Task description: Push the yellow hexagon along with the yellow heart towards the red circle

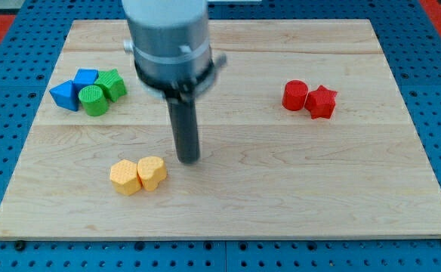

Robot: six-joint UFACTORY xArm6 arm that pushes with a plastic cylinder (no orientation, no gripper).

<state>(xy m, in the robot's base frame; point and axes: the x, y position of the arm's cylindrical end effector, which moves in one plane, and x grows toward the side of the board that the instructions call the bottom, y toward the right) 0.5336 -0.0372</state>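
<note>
While the yellow hexagon (124, 177) touches the yellow heart (152, 172), my tip (188, 159) stands just right of the heart. There is no gripper. Approach step, apparently: next, circle to the pair's left and push toward the red circle (294, 95).

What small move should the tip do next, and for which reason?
Probably circle my tip round to the view's left of the yellow hexagon. It now stands just right of the yellow heart, on the side facing the red circle, so pushing from here would send them away.
</note>
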